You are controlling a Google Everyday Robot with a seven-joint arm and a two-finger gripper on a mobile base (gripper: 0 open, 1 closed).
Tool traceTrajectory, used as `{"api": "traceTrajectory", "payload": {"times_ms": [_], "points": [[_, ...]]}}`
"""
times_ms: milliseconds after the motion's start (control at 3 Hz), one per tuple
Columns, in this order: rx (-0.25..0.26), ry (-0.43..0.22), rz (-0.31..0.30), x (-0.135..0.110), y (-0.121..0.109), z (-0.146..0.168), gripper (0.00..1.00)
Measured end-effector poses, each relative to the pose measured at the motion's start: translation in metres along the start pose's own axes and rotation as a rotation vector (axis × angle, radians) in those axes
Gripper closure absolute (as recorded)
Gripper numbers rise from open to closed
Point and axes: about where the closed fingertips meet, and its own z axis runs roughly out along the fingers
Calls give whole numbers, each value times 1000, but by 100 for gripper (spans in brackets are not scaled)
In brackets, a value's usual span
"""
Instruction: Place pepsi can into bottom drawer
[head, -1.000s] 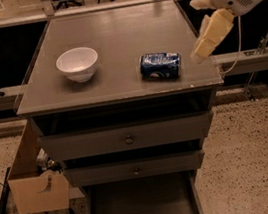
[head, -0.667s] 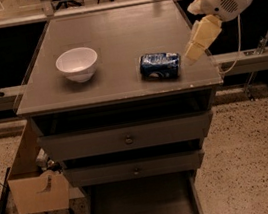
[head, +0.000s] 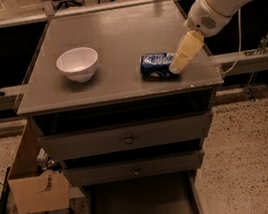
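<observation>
The pepsi can (head: 156, 65) lies on its side on the cabinet top (head: 111, 26), right of centre near the front edge. My gripper (head: 177, 64) reaches down from the upper right on a white arm, and its cream tip is at the can's right end, touching or almost touching it. The bottom drawer (head: 142, 209) is pulled out at the foot of the cabinet, a shallow grey tray with a bare floor.
A white bowl (head: 77, 64) stands on the left of the cabinet top. Two upper drawers with small round knobs (head: 128, 140) are slightly pulled out. A cardboard box (head: 32, 183) and cables lie on the floor to the left. A rail runs behind to the right.
My gripper has moved left and down toward the can, from beside the cabinet's right edge to the can's right end. The can and bowl have not moved.
</observation>
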Motion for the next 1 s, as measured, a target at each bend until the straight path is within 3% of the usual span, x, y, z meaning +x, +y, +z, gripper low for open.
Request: {"api": "traceTrajectory", "payload": {"times_ms": [333, 1000], "points": [[-15, 5, 5, 4, -13, 30, 0], [-44, 17, -19, 5, -13, 55, 0]]}}
